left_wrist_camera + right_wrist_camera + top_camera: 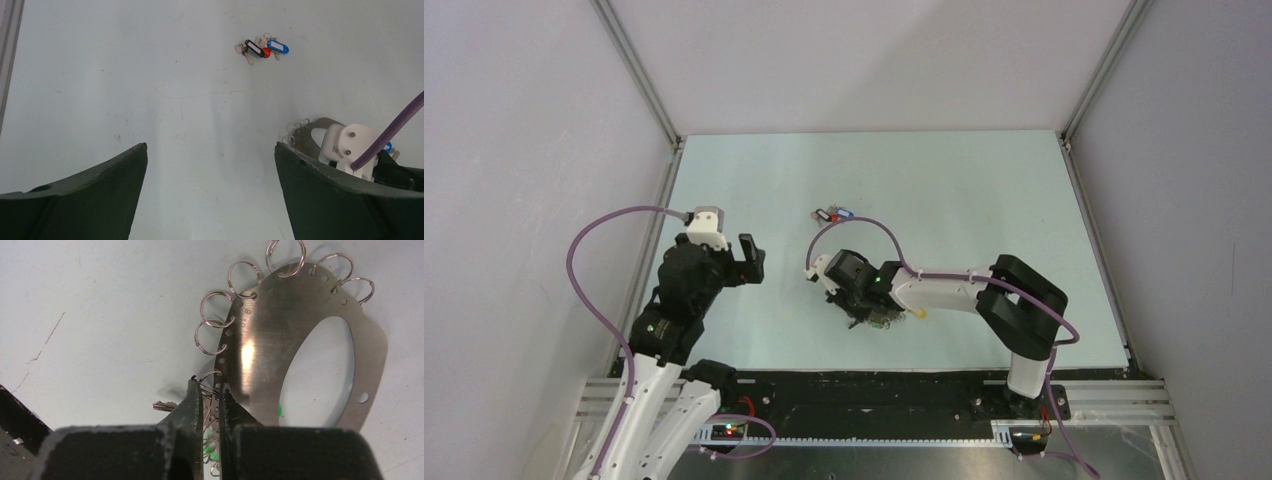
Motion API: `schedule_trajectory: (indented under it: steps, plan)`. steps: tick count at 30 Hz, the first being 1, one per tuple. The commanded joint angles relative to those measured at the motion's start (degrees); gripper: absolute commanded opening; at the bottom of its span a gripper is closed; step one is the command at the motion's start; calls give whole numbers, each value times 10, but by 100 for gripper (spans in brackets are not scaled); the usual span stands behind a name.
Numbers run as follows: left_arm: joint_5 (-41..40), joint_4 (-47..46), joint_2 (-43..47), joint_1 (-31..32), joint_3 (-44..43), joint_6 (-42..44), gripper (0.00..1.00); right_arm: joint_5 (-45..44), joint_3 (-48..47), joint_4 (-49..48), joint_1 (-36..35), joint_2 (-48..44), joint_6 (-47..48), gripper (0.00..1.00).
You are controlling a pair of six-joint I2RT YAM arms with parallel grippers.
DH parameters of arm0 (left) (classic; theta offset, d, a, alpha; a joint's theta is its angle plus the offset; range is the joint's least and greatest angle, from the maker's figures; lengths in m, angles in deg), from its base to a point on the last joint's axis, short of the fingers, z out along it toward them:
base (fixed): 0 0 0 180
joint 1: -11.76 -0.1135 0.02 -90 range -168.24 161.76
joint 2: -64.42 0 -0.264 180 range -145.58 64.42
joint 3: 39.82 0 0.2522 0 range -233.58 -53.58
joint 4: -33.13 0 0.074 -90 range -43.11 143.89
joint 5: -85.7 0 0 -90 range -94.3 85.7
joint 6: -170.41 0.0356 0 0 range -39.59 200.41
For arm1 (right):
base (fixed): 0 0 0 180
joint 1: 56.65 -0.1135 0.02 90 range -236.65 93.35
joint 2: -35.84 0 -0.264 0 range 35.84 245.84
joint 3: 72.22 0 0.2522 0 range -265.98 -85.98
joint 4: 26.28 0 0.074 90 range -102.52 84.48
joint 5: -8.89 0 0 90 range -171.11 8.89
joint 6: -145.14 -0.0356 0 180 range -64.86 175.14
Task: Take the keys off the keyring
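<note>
On the pale table (984,200), the right gripper (209,386) pinches a small ring (210,372) on the keyring (260,340). The left gripper (210,146) hangs wide open, holding nothing.

Two arms of white shells and black joints fill the overhead frame, the left arm (669,310) at lower left and the right arm (954,288) at centre right. A purple cable (584,270) curves beside each. A green light (876,279) glows on the right arm's black wrist, and small lights (727,430) dot the bases along the bottom edge. Up close, the left gripper (211,149) has broad, dark, matt wedge fingers (90,200). The right gripper (210,386) has narrow dark ones. A white wrist housing (350,145) at lower right carries two screws.
</note>
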Motion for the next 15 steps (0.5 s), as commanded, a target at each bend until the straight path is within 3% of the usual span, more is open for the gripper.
schedule_trajectory:
  steps: [1, 5, 10, 15]
  plan:
    - [12, -13, -7, -3, 4, 10, 100, -5, -5, -1, 10, -64, -21, 0]
    - [45, -16, -12, -4, 4, 10, 100, 0, -2, -17, 38, -135, -48, 0]
    - [151, -30, -29, -3, 3, -1, 99, 51, 5, -31, 87, -196, -85, 0]
    - [258, -72, -64, 6, 4, -101, 93, 90, 11, -40, 122, -251, -104, 0]
